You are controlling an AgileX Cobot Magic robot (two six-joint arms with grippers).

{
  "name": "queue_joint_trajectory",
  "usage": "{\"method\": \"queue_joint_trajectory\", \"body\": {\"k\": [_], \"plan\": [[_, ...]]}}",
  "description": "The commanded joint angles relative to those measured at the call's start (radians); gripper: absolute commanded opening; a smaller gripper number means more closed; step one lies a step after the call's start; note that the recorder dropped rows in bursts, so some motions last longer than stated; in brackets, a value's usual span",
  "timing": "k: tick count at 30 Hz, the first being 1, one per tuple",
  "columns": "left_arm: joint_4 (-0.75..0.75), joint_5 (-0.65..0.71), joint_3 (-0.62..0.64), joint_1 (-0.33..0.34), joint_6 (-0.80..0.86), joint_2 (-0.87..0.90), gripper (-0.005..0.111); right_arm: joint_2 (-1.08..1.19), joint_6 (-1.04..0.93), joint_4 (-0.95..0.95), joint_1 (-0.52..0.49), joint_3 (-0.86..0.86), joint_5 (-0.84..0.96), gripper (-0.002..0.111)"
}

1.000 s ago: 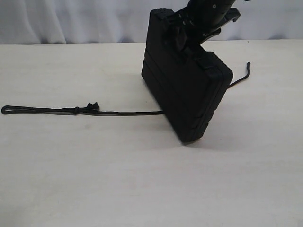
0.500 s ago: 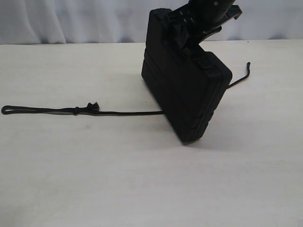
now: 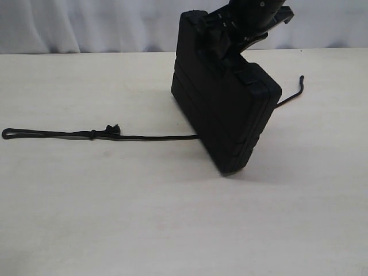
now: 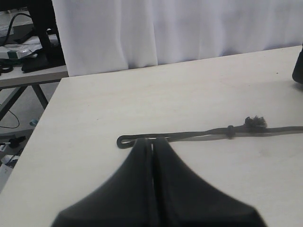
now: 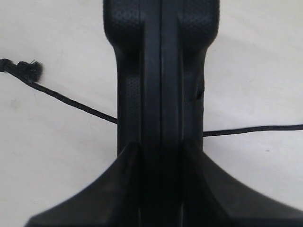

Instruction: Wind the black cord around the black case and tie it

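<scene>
The black case (image 3: 227, 109) stands tilted on one long edge at the table's middle right. My right gripper (image 3: 225, 43) comes down onto its raised top edge. In the right wrist view its jaws (image 5: 160, 146) press both faces of the case (image 5: 161, 71). The black cord (image 3: 149, 137) lies flat and runs under the case, its knot and tuft (image 3: 112, 129) and end loop (image 3: 6, 133) to the left, its other end (image 3: 301, 80) to the right. My left gripper (image 4: 152, 141) is shut and empty, its tips high above the table, short of the loop.
A white curtain (image 3: 86, 23) hangs behind the pale table (image 3: 172, 230). In the left wrist view the table's side edge (image 4: 49, 118) drops off toward a cluttered desk (image 4: 23, 52) and cables on the floor.
The right gripper closed further on the case's top edge and the case shifted a touch with it. The cord and the left gripper have not moved.
</scene>
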Motion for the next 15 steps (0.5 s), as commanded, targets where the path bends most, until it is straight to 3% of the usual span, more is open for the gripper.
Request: {"method": "queue_joint_trajectory", "body": {"k": [1,6,15], "plan": [[0.0,-0.012,0.003,0.0,-0.001,-0.002,0.0,-0.012,0.037,0.007,0.0,-0.003,0.006,0.004],[0.0,-0.012,0.003,0.0,-0.001,-0.002,0.0,-0.015,0.138,0.0,0.011,-0.003,0.0,0.004],[0.0,-0.012,0.003,0.0,-0.001,-0.002,0.0,-0.021,0.401,-0.144,0.118,-0.001,-0.007,0.004]]}}
